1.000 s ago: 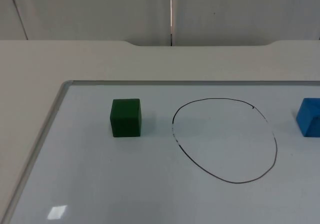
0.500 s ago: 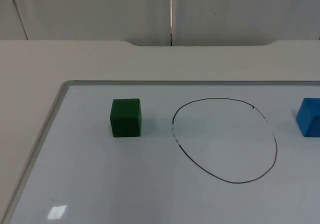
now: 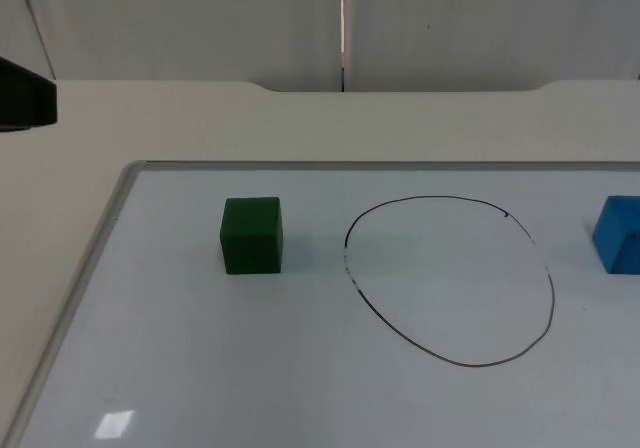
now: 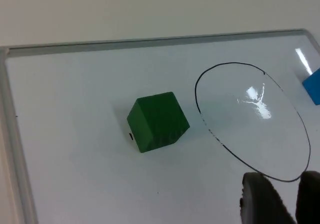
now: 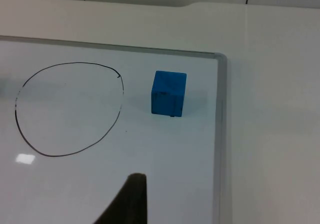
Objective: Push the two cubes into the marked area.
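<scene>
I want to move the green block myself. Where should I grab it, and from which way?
Grab the green cube by two opposite flat side faces, coming straight down from above. It sits flat on the whiteboard with open space all around, left of the drawn circle, so nothing blocks the way down.

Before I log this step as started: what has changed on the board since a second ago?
The left arm has come into the top view at the upper left, above the table beyond the whiteboard. The green cube, the blue cube and the drawn circle are as they were, both cubes outside it.
</scene>
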Motion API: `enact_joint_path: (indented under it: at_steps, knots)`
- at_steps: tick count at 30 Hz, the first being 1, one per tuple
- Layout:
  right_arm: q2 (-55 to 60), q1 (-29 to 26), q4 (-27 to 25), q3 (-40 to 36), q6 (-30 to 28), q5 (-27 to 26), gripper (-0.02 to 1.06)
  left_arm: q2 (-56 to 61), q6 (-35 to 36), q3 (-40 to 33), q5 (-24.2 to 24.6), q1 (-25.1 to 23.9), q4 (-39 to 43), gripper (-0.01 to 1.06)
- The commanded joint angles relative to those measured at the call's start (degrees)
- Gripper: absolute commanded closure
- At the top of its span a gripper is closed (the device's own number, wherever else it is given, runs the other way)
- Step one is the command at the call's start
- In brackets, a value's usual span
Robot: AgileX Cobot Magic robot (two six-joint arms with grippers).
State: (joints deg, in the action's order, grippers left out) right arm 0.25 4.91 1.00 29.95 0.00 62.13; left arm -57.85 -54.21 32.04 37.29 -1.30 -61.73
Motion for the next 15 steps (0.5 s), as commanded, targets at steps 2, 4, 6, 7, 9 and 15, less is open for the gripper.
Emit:
enact_joint_path:
  at_steps: [2, 4, 6, 7, 9, 15]
  knots:
    - [-0.25, -0.25, 0.33, -0.42, -0.77, -0.39, -0.01, -2.13, -3.64, 0.39, -0.72, -0.12, -4.65, 0.83]
    - [-0.25, -0.25, 0.33, -0.42, -0.77, -0.39, -0.01, -3.41, -6.45, 0.39, -0.72, -0.12, -6.79, 0.83]
    - [-0.25, -0.25, 0.33, -0.42, -0.77, -0.39, -0.01, -3.93, -7.51, 0.39, -0.72, -0.12, -7.7, 0.84]
    - [-0.25, -0.25, 0.33, -0.42, -0.77, -0.39, -0.01, -4.92, -9.21, 0.39, -0.72, -0.12, -8.95, 0.85]
    - [-0.25, -0.25, 0.33, -0.42, -0.77, -0.39, -0.01, -6.02, -11.05, 0.39, -0.94, -0.12, -10.73, 0.88]
    - [-0.25, -0.25, 0.33, -0.42, -0.77, -0.39, -0.01, -10.02, -14.53, 0.39, -2.67, 0.13, -14.39, 1.02]
